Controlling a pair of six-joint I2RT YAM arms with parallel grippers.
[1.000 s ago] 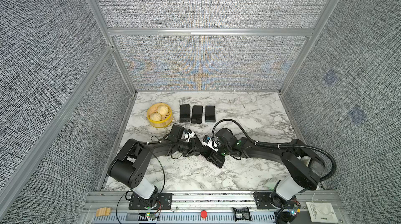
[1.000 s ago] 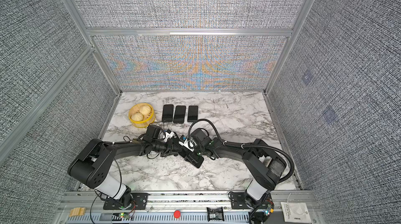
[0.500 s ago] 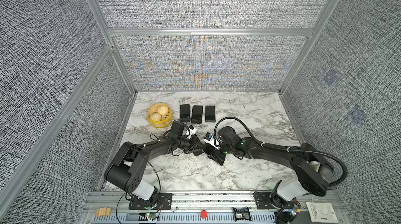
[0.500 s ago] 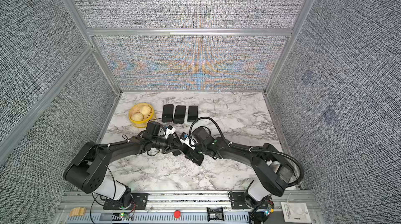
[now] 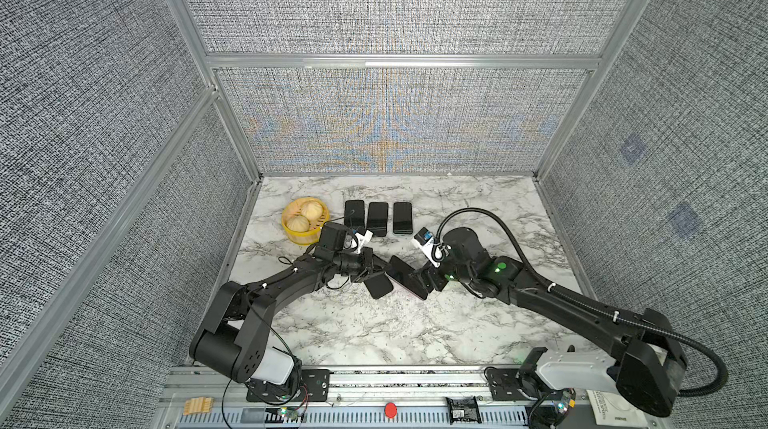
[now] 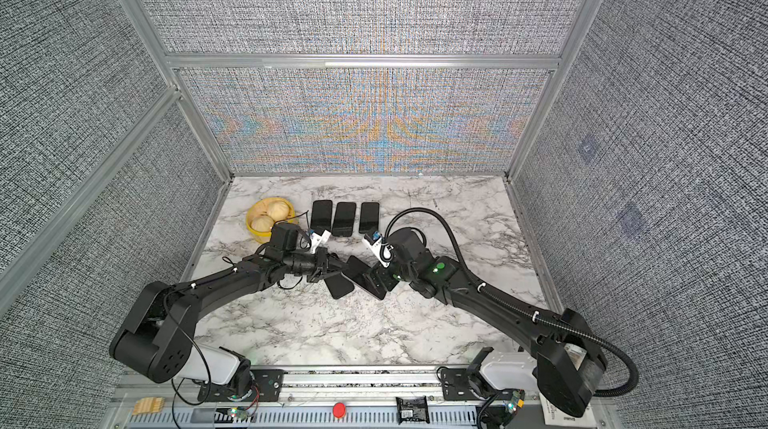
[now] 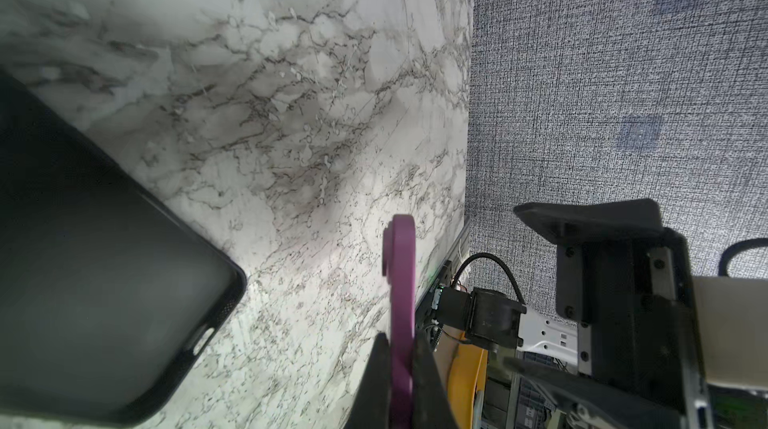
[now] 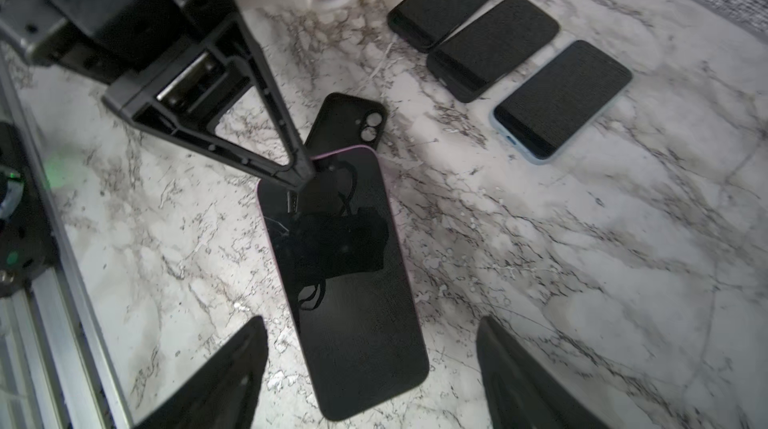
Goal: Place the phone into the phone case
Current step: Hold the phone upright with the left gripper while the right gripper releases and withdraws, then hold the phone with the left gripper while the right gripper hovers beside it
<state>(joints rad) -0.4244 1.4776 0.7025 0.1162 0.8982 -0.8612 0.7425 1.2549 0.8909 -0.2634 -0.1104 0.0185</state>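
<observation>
The phone (image 8: 353, 314) has a black screen and a pink edge. My left gripper (image 8: 301, 177) is shut on its far end, and in the left wrist view the pink edge (image 7: 401, 281) runs between the pressed jaws. The black phone case (image 8: 345, 123) lies flat beside it, inside up, partly under the phone's held end. It also fills a corner of the left wrist view (image 7: 104, 240). My right gripper (image 8: 370, 323) is open, one finger on each side of the phone's near end, touching neither side. In both top views the phone (image 5: 405, 277) (image 6: 363, 277) lies between the two grippers.
Three cased phones (image 5: 354, 215) (image 5: 377, 218) (image 5: 402, 218) lie in a row at the back. A yellow basket (image 5: 286, 228) with two buns stands to their left. The cell's textured walls close in three sides of the marble table (image 5: 415, 331).
The right gripper's jaws have spread wider around the phone's near end. The phone and both grippers have shifted slightly toward the back. The left gripper stays shut on the phone.
</observation>
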